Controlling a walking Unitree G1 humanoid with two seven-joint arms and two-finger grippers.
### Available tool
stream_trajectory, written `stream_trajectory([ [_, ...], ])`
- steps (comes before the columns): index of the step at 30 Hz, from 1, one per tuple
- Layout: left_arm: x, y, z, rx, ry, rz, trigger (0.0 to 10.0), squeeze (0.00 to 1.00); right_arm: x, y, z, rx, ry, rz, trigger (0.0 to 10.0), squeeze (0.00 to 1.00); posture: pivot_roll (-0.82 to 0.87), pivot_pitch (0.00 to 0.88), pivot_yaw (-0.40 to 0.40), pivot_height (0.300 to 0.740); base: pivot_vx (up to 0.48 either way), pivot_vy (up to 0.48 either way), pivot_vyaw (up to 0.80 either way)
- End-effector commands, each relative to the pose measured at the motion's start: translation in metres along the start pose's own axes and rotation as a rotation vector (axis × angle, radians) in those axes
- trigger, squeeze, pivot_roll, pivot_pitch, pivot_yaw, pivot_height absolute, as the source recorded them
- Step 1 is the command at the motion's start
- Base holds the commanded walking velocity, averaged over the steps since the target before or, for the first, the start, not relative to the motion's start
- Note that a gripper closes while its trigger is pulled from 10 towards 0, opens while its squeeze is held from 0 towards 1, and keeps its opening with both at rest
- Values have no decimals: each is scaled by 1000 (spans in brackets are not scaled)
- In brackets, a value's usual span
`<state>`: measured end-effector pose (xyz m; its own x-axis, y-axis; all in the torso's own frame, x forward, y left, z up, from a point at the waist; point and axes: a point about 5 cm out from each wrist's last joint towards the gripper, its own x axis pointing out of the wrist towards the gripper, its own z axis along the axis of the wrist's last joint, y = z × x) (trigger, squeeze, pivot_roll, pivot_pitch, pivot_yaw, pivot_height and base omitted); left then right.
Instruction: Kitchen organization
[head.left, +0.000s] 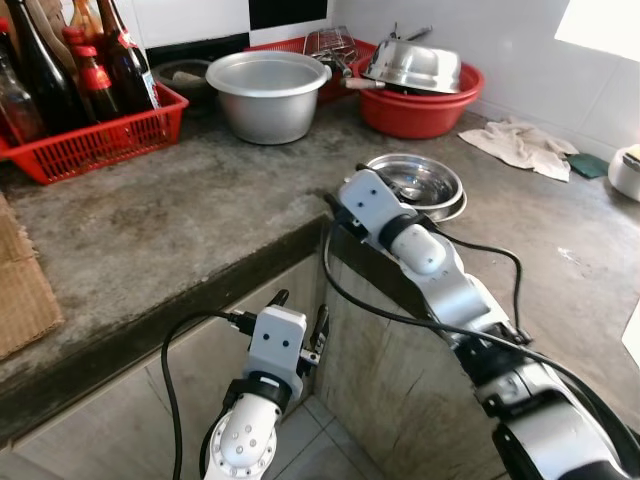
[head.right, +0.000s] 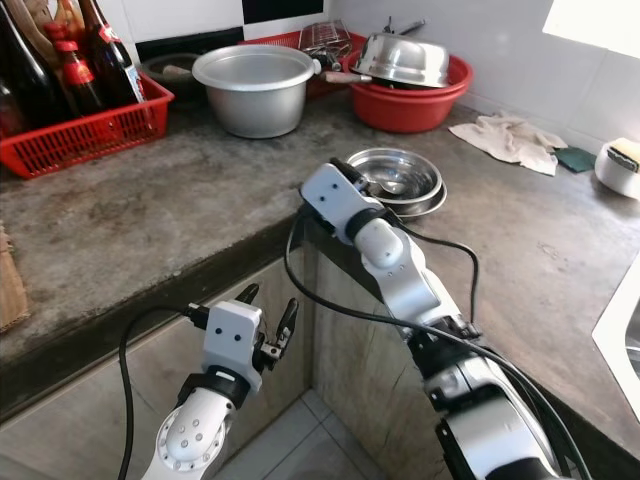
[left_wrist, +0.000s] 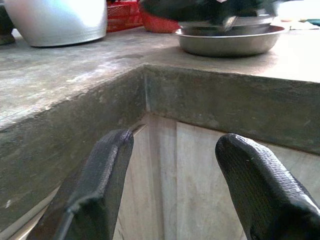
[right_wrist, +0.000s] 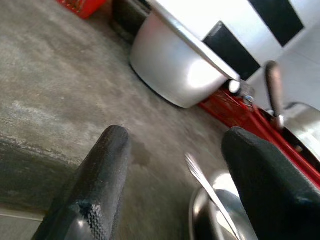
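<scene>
Right gripper (right_wrist: 175, 185), fingers parted and empty, poised at the counter (head.left: 180, 220) corner just short of the steel bowls (head.left: 418, 182); spoon handle (right_wrist: 207, 190) angled toward it. Left gripper (head.left: 300, 320) parted, lower down, farther.

A crumpled pale cloth (head.left: 521, 146) lay on the grey concrete countertop (head.left: 160, 225) near the tiled wall (head.left: 540, 60), a small green pad (head.left: 589, 165) just beside it. Below the counter's inner corner, a pale cabinet front (left_wrist: 195, 175) met the tiled floor (head.left: 325, 450).
</scene>
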<state>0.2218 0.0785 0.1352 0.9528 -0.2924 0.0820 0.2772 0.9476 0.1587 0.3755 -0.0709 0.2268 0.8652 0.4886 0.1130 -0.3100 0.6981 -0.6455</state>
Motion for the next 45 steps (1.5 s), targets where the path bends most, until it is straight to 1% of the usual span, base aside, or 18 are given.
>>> stream_trajectory([
  [1,-1,-4,6,-10,-11,-9,10000,0,5,-1,1,-42,-5,-1,10000,0,215,133,-102,740,0,0,0],
  [2,-2,-4,7,-16,-14,-10,10000,0,6,-1,0,-56,-3,-5,10000,0,215,133,-102,740,0,0,0],
  [3,-1,-7,10,-25,-23,-18,10000,0,11,-2,0,-102,17,-11,10000,0,213,146,-104,740,0,0,0],
  [5,-1,-9,13,-30,-27,-23,10000,0,16,-3,-1,-137,25,-20,10000,0,215,152,-109,740,0,0,0],
  [6,-1,-9,13,-30,-27,-23,10000,0,16,-3,-1,-137,25,-20,10000,0,215,152,-109,740,0,0,0],
  [8,-2,-11,16,-38,-29,-27,10000,0,22,-7,-1,-187,44,-42,10000,0,216,164,-114,740,0,0,0],
  [13,-4,-11,17,-44,-26,-24,10000,0,26,-12,-2,-222,60,-75,10000,0,220,174,-119,740,0,0,0],
  [14,-5,-11,17,-45,-19,-22,10000,0,29,-16,-2,-246,73,-97,10000,0,220,176,-122,740,0,0,0],
  [16,-6,-10,16,-45,-11,-18,10000,0,31,-19,-3,-265,86,-114,10000,0,222,176,-124,740,0,0,0],
  [22,-7,-11,16,-44,-7,-17,10000,0,34,-24,1,-264,82,-145,10000,0,223,179,-125,740,0,0,0],
  [23,-7,-11,16,-44,-6,-17,10000,0,34,-25,1,-260,81,-148,2902,0,221,178,-127,740,0,0,0],
  [24,-7,-11,16,-44,-6,-17,10000,0,34,-25,2,-256,81,-150,2902,0,221,178,-127,740,0,0,0],
  [25,-7,-11,16,-44,-4,-16,10000,0,35,-25,3,-247,74,-156,0,0,222,178,-129,740,0,0,0],
  [33,-7,-10,15,-42,1,-16,10000,0,38,-24,6,-232,61,-165,0,0,222,175,-123,740,0,0,0],
  [39,-6,-9,14,-39,4,-19,10000,0,38,-29,8,-219,57,-187,0,0,220,172,-119,740,0,0,0],
  [45,-5,-9,14,-38,4,-19,10000,0,38,-32,8,-226,59,-203,0,0,220,168,-116,740,0,0,0],
])
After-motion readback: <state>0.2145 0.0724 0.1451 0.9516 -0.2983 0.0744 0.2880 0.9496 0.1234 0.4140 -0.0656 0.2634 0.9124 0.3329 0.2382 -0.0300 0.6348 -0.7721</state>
